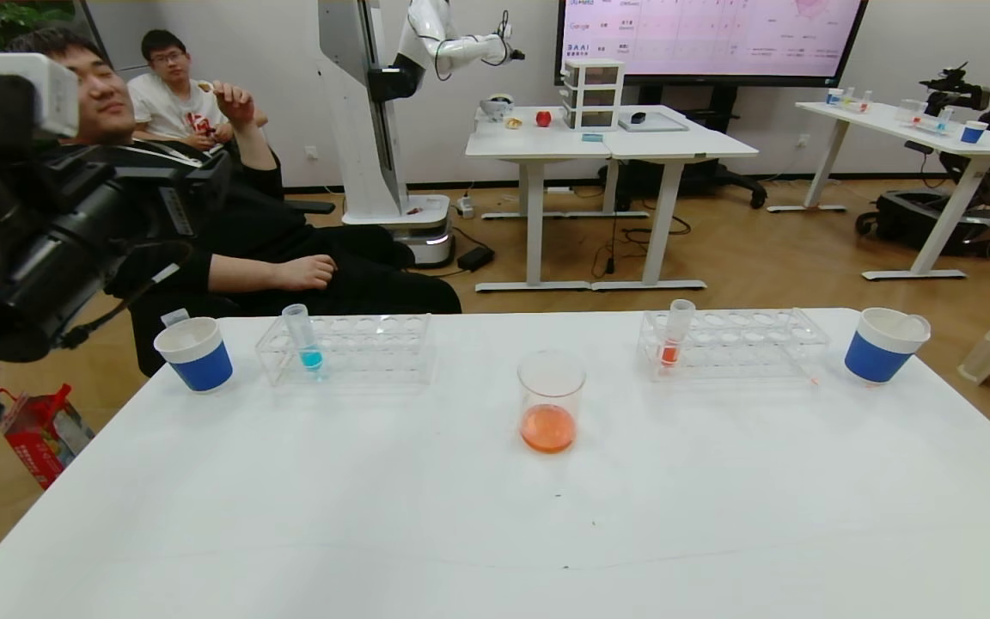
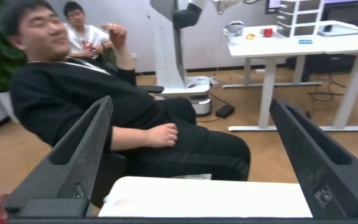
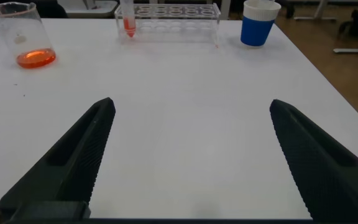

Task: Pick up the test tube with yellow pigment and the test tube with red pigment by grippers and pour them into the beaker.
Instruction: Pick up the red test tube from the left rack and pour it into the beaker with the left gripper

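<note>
The beaker point(image 1: 551, 400) stands mid-table with orange liquid in its bottom; it also shows in the right wrist view point(image 3: 25, 36). One test tube with red pigment point(image 1: 675, 335) stands in the right rack point(image 1: 753, 344), and shows in the right wrist view point(image 3: 128, 18) too. The test tube with yellow pigment is out of view. My left gripper point(image 2: 191, 106) is open and empty, raised over the table's far left edge; its black arm point(image 1: 57, 241) fills the head view's left side. My right gripper point(image 3: 191, 106) is open and empty, low over bare table, out of the head view.
A left rack point(image 1: 349, 348) holds a tube with blue liquid point(image 1: 304, 340). Blue-and-white paper cups stand at far left point(image 1: 196, 354) and far right point(image 1: 882, 346). A seated person point(image 1: 289, 258) is just behind the table's far left edge. The table's near half point(image 1: 495, 533) is bare.
</note>
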You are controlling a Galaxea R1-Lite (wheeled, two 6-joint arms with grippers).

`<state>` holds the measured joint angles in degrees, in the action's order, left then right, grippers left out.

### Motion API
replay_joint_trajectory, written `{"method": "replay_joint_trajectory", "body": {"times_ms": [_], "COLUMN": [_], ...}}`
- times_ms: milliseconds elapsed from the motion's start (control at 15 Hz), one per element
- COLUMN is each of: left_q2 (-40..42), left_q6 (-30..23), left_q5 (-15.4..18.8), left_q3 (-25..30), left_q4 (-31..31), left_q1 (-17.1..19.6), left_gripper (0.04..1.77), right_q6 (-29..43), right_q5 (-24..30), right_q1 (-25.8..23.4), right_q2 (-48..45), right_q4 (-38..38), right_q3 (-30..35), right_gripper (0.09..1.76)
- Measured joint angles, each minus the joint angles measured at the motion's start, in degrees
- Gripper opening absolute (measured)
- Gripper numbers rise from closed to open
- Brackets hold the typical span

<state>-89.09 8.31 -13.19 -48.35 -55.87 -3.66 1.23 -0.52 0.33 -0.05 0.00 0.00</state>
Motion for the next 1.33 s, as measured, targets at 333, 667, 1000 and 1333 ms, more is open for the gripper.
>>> {"method": "replay_joint_trajectory", "body": {"times_ms": [333,667,1000,1333], "left_q2": [11.89,30.07,48.88,70.99], "left_q6": [-0.20,-3.30,-5.12,-5.03], "left_q5": [0.02,0.63,2.96,5.97], "left_q3": [5.85,10.18,17.48,21.87], "left_q4": [8.83,22.91,28.34,45.79], "left_q1": [5.91,6.79,6.07,4.39], "left_gripper": [1.75,1.75,1.75,1.75], "right_q6": [-0.02,-0.02,-0.02,-0.02], "right_q5": [0.00,0.00,0.00,0.01], "right_q1": [0.00,0.00,0.00,0.00], "right_q2": [0.00,0.00,0.00,0.00], "right_q4": [0.00,0.00,0.00,0.00], "right_q3": [0.00,0.00,0.00,0.00], "right_gripper": [1.74,1.74,1.74,1.74]}}
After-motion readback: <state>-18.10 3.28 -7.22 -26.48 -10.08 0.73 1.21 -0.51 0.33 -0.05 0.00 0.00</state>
